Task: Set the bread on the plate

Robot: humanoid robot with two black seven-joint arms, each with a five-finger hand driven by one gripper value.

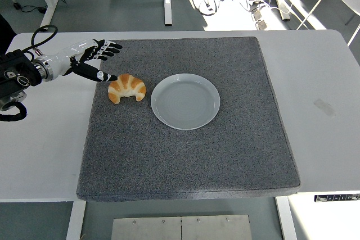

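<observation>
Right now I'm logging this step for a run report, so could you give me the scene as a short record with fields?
bread: croissant on the grey mat, just left of the plate
plate: white plate, empty, mid-mat
left hand: left hand open, fingers spread, close to the croissant's upper left, not gripping
right hand: not in view
task state: bread not yet on plate
</observation>
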